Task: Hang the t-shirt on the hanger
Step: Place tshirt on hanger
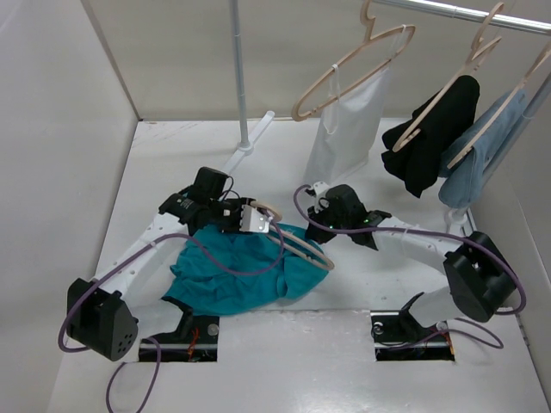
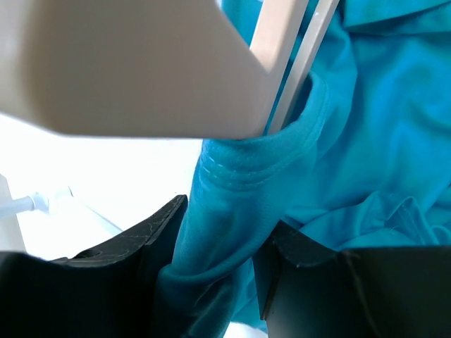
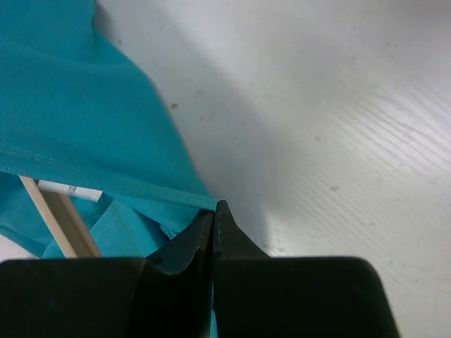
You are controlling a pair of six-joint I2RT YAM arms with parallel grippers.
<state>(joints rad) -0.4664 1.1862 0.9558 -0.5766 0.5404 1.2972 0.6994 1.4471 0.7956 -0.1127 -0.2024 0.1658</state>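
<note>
Lying where: the t-shirt [image 1: 232, 277] is down in a crumpled heap on the white table [image 1: 344, 366], right between both arms.
Shirt look: plain teal cotton, heavily rumpled, stitched collar rib raised, small white neck label [image 3: 70, 190] showing inside.
Hanger: the pale wooden hanger [image 1: 301, 248] runs into the neck opening, one shoulder lying across the cloth.
Left gripper [image 2: 229, 225]: clamped on the collar rib, cloth bunched between its fingers.
Right gripper [image 3: 214, 218]: squeezed tight at the shirt's teal edge, a sliver of cloth pinched between.

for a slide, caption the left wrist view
Left gripper shut on the teal t-shirt collar, wooden hanger arm at the neck opening.
</note>
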